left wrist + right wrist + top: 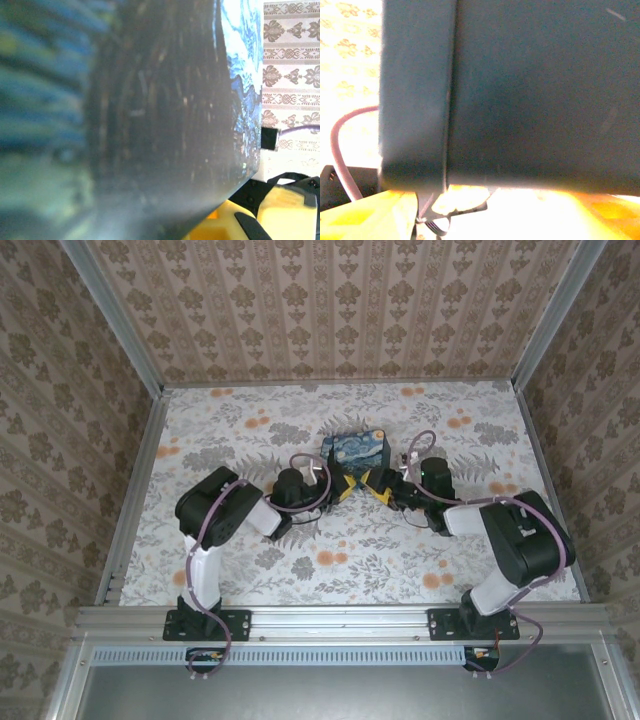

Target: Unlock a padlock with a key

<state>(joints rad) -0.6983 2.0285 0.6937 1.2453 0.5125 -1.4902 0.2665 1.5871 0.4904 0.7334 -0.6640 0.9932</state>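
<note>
Night-sky box close against both wrist lenses, left claw and right claw meeting at its near side, floral surface beneath, grip of either claw impossible to tell

No padlock can be made out against the box's near side.
</note>
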